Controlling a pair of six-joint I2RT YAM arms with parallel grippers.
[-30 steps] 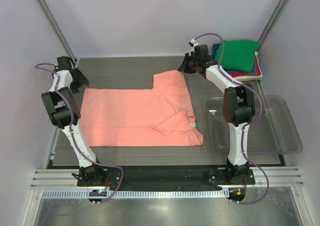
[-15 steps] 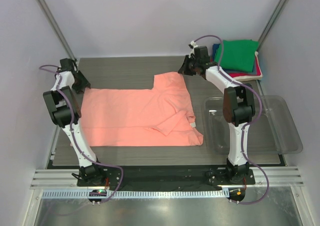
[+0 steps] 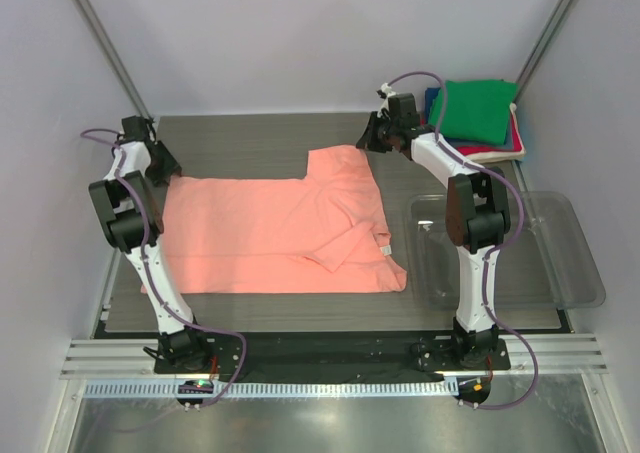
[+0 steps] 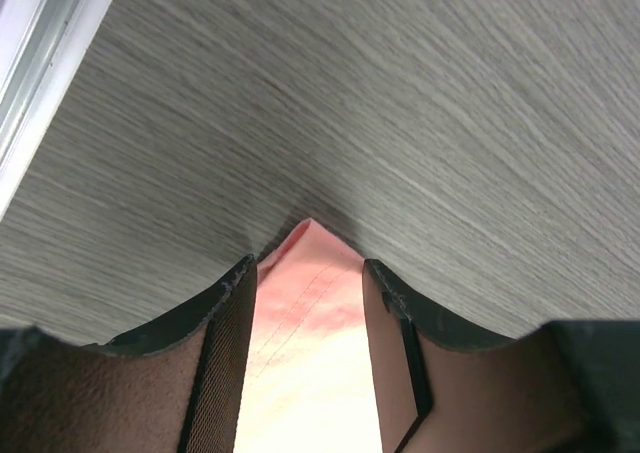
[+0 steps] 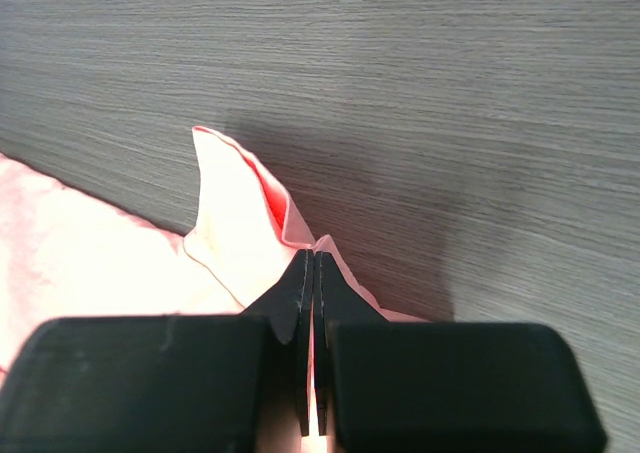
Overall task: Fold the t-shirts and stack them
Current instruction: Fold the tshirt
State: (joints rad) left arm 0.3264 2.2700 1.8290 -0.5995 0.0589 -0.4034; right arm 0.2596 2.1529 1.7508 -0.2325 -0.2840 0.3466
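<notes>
A salmon-pink t-shirt [image 3: 270,233] lies spread on the table, with its right part folded over and a small white label near its front right edge. My left gripper [image 3: 163,168] is at the shirt's far left corner. In the left wrist view it [image 4: 305,273] is open, and the pink corner [image 4: 305,303] lies between the fingers [image 4: 225,318]. My right gripper [image 3: 372,138] is at the far right corner. In the right wrist view it [image 5: 314,263] is shut on the shirt's edge [image 5: 235,208], which stands up in a peak.
A stack of folded t-shirts stands at the back right, with green [image 3: 475,108] on top and navy, red and cream edges below. A clear plastic tray [image 3: 570,263] sits at the right, next to the right arm. Metal posts and walls close in both sides.
My left gripper has moved a little right, onto the shirt's far left corner. The right gripper has stayed in place on the far right corner.
</notes>
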